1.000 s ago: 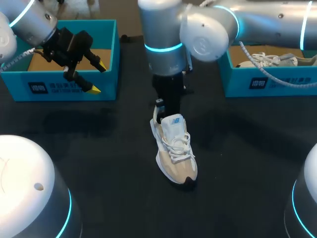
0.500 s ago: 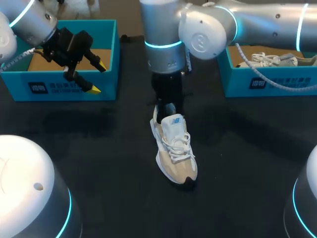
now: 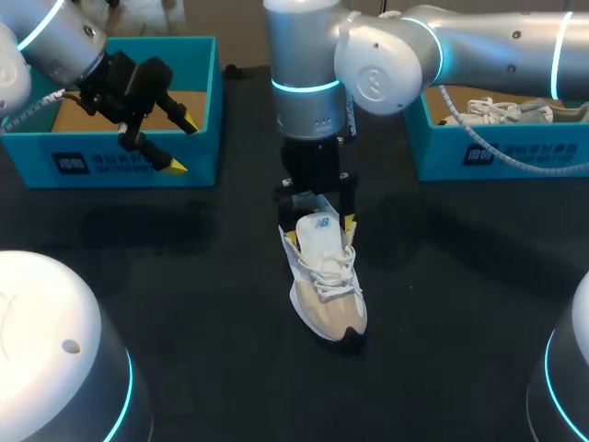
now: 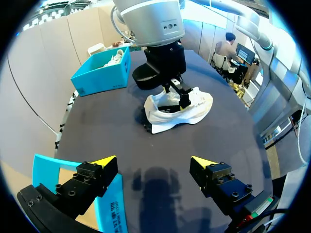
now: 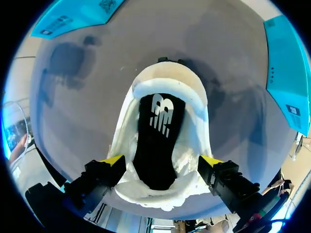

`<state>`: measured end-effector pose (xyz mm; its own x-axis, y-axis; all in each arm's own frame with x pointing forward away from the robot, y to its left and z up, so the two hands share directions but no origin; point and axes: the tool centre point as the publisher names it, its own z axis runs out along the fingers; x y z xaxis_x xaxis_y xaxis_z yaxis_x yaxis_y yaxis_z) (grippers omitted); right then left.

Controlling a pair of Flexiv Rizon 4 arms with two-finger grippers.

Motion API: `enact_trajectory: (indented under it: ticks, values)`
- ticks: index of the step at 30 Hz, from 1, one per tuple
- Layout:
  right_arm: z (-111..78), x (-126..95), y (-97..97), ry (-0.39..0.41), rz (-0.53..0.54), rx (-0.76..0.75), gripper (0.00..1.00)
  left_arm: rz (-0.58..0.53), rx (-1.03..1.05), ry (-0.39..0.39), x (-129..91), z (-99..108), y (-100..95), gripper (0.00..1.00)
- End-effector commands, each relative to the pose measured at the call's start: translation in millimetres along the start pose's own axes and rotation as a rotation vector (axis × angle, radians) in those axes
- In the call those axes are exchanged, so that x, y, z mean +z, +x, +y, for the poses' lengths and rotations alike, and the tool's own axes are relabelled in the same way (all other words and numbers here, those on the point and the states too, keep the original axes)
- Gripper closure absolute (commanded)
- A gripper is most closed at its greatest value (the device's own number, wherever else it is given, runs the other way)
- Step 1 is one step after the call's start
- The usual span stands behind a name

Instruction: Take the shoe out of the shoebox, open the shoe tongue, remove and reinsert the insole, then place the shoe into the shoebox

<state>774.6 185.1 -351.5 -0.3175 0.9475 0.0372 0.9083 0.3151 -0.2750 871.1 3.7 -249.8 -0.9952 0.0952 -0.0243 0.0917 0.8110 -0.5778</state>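
A beige and white shoe [image 3: 328, 293] stands on the dark table, toe toward the near edge. My right gripper [image 3: 321, 234] hangs over its heel opening, open, with one yellow tip on each side of the tongue. In the right wrist view the gripper [image 5: 162, 162] looks straight down into the shoe [image 5: 194, 131], where a black insole [image 5: 158, 141] lies flat. My left gripper [image 3: 181, 145] is open and holds nothing, above the front wall of the left blue shoebox [image 3: 129, 166]. From the left wrist view the gripper [image 4: 153, 162] faces the shoe [image 4: 194, 109] across the table.
A second blue shoebox [image 3: 515, 157] at the back right holds another shoe [image 3: 497, 112]. The right arm's thick body stands over the table's middle, behind the shoe. Two white domes take up the near left and near right corners.
My right gripper has gone from shut to wide open over the shoe's heel opening, its yellow tips now showing on both sides. The left arm has not moved.
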Motion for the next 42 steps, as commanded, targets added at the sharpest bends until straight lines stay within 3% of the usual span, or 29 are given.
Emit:
enact_trajectory:
  ticks: [1,20,30,31,32,33,34,38,42]
  values:
    - [-1.3,7.3,-4.1,0.005,0.011,0.005,0.0,0.001,0.0,-0.003,0.0,0.2,-0.5,0.0]
    - [-29.2,-27.5,9.8,0.024,0.012,0.003,0.0,0.001,0.0,-0.003,0.0,0.2,-0.5,0.0]
    - [-46.3,-32.7,13.1,0.027,-0.006,0.046,0.0,0.001,0.0,-0.003,0.0,0.2,-0.5,0.0]
    - [-46.8,-32.4,13.0,0.028,-0.01,0.049,0.11,0.001,0.0,-0.003,0.0,0.2,-0.5,0.0]
    - [-47.5,-31.8,12.6,0.03,-0.015,0.053,0.53,0.001,0.0,-0.003,0.0,0.2,-0.5,0.0]
    - [-48.0,-31.5,12.0,0.025,-0.024,0.063,0.69,0.001,0.0,-0.003,0.0,0.2,-0.5,0.0]
    - [-48.5,-31.7,11.1,0.024,-0.024,0.064,0.78,0.001,0.0,-0.003,0.0,0.2,-0.5,0.0]
    - [-50.9,-33.5,8.5,0.025,-0.03,0.071,0.89,0.001,0.0,-0.003,0.0,0.2,-0.5,0.0]
    - [-53.1,-36.0,7.4,0.027,-0.036,0.073,0.85,0.001,0.0,-0.003,0.0,0.2,-0.5,0.0]
